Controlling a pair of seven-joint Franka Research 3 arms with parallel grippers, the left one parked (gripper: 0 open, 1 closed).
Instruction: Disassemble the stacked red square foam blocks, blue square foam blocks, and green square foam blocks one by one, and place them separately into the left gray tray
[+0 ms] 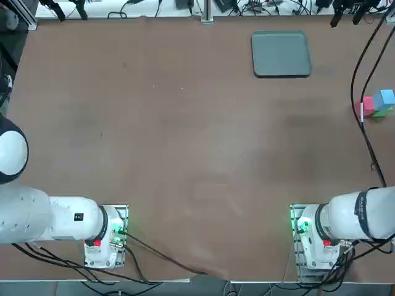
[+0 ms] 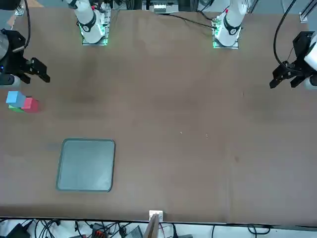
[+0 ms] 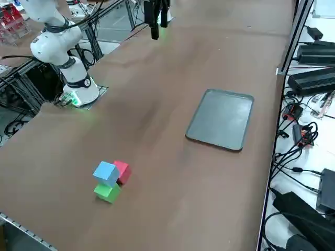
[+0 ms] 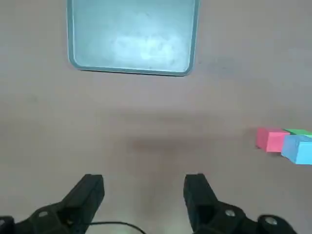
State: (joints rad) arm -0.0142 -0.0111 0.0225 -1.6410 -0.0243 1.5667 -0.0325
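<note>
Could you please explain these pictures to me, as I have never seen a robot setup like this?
This is a pair of robot arms mounted at one table; the right arm does the work. One picture looks down from overhead, one faces the robot from across the table, one looks down from its right side, and one comes from the right arm's own wrist.

On the brown table lie a flat gray tray and three small foam cubes: the blue cube rests on the green cube, with the red cube beside them.

The right gripper is above the table, jaws apart, holding nothing.
</note>
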